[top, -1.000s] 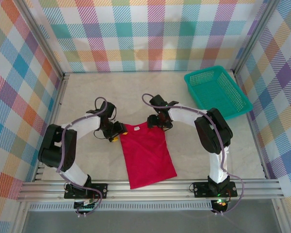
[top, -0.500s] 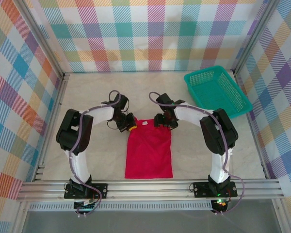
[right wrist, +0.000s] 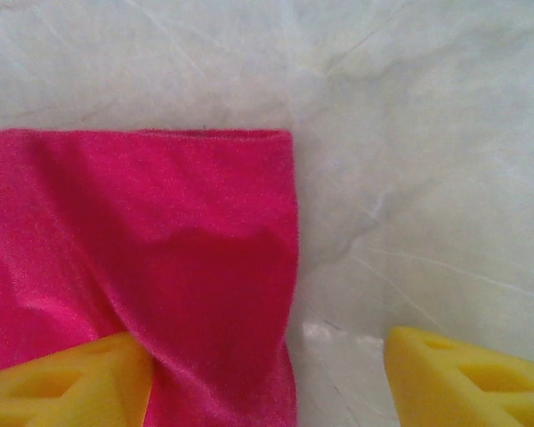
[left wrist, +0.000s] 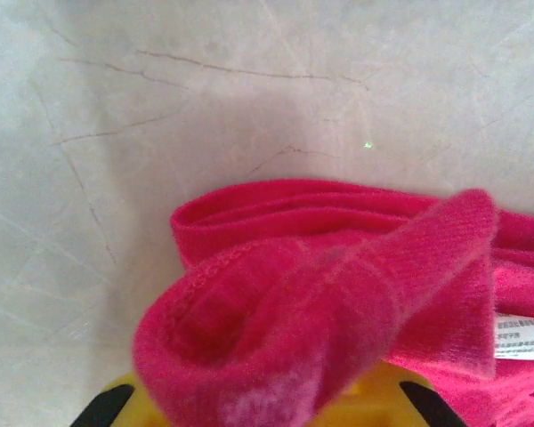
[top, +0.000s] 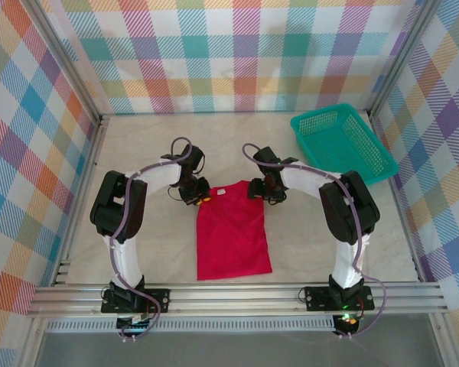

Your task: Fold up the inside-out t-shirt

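The plain bright red cloth t-shirt lies on the pale stone-look bench between the arms, narrowed into a long panel; the crosswise folds seem left to do. The left gripper pinches its bunched far-left corner. The right gripper stands apart astride the far-right edge. Bare bench lies beyond, and the teal mesh basket sits well apart.

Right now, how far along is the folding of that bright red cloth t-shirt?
Done: the bright red cloth t-shirt lies as a narrow panel, no sleeves sticking out. In hand: the left gripper pinches one collar-end corner, bunched up; the right gripper stands open astride the other corner. To do: grip that side, then probably fold crosswise.
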